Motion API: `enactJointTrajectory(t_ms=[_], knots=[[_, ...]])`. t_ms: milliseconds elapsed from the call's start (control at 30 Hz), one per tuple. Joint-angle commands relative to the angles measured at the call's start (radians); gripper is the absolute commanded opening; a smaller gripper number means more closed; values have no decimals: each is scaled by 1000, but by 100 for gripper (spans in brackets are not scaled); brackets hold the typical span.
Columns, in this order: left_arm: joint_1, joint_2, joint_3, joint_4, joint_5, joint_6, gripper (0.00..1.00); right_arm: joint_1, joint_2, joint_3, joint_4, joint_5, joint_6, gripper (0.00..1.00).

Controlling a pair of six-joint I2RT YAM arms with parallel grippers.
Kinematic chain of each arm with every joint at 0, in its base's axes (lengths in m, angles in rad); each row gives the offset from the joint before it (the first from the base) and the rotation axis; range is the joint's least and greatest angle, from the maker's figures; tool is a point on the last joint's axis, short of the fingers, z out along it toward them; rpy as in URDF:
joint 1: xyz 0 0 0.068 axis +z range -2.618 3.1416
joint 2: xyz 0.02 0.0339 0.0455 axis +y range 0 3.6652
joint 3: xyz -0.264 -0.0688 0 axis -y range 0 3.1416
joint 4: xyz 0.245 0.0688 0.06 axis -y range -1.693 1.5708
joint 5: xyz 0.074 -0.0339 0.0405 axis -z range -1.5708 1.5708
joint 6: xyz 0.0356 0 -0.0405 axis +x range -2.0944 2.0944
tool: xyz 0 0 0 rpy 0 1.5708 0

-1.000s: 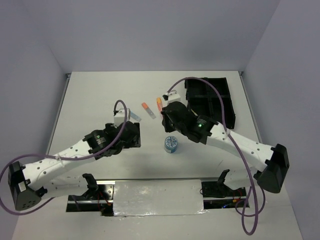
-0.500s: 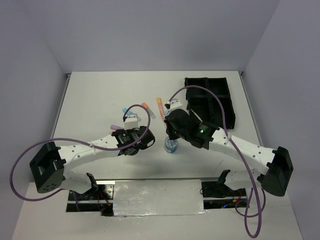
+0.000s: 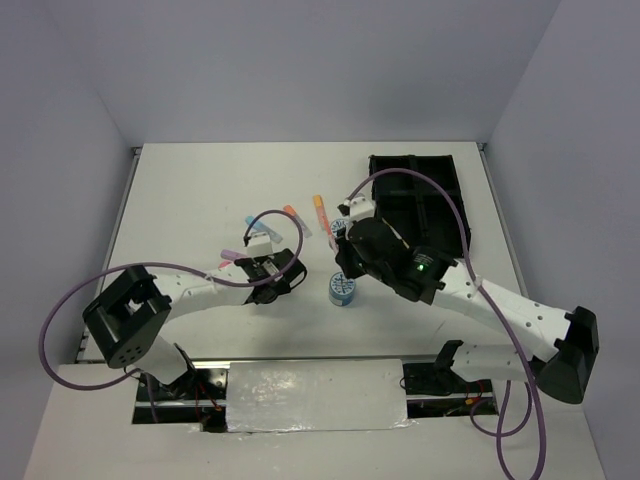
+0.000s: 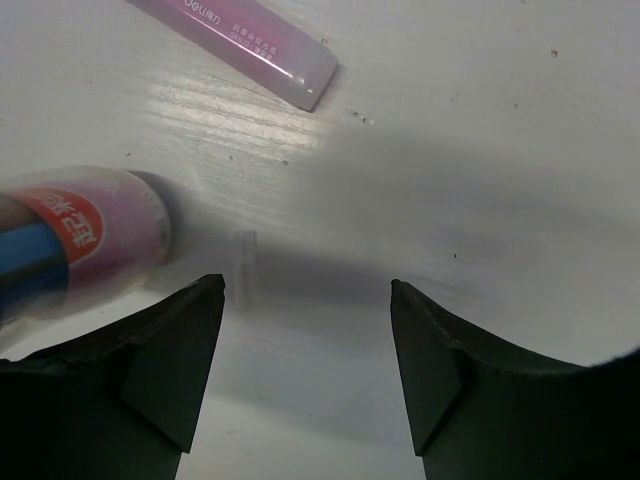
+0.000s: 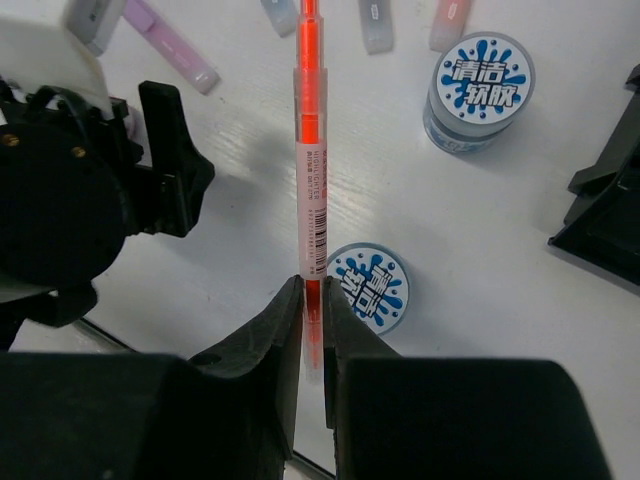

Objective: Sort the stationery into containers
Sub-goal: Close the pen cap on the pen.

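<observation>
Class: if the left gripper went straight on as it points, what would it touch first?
Probably the bare white tabletop: the left gripper stands open over it, with the round pink bottle off to the left. Depth is unclear.

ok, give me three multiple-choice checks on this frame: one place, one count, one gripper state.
1. In the top view, where does the black tray sit?
A) far side, on the right
B) near left corner
C) between the two arm bases

2. How many blue-white tubs show in the right wrist view?
A) one
B) two
C) four

3. What is the right gripper doing?
A) open, empty
B) shut on a tub
C) shut on the orange pen

Answers:
1 A, the tray lies toward the back edge, right of centre.
2 B, one tub is at the upper right and one is beside the gripper.
3 C, the pen's shaft runs up from between the shut jaws.
</observation>
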Motion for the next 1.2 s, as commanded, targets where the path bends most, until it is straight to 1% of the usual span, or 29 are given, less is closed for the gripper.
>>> enactJointTrajectory(t_ms=[0, 200, 367, 467, 567, 600, 700, 833, 867, 933, 967, 1000, 1100, 1167], knots=[[16, 32, -4, 53, 1, -1, 77, 7, -72, -4, -8, 25, -16, 0], [21, 29, -25, 54, 3, -31, 75, 6, -111, 4, -40, 53, -24, 0], [24, 9, -62, 68, 4, -29, 72, 7, -100, 12, -43, 48, -27, 0], [27, 15, -80, 91, 20, -23, 66, 7, -89, 16, -42, 44, -29, 0], [27, 22, -88, 103, 32, -23, 63, 7, -88, 24, -47, 45, -30, 0], [27, 24, -94, 108, 40, -23, 60, 7, -86, 27, -50, 48, -30, 0], [27, 25, -106, 131, 49, -20, 47, 7, -95, 32, -54, 56, -32, 0], [27, 38, -109, 148, 61, -12, 35, 7, -101, 32, -57, 59, -32, 0], [27, 42, -108, 150, 63, -11, 25, 7, -103, 32, -62, 60, -32, 0], [27, 55, -103, 154, 73, -6, 15, 7, -108, 32, -63, 63, -30, 0], [27, 59, -102, 157, 76, -6, 2, 7, -111, 30, -62, 65, -30, 0], [27, 70, -99, 160, 86, -3, 0, 6, -114, 29, -62, 65, -29, 0], [27, 76, -93, 171, 104, 5, 0, 6, -118, 16, -48, 51, -30, 0], [27, 55, -99, 208, 135, 32, 0, 2, -124, -8, -18, 31, -27, 0]])
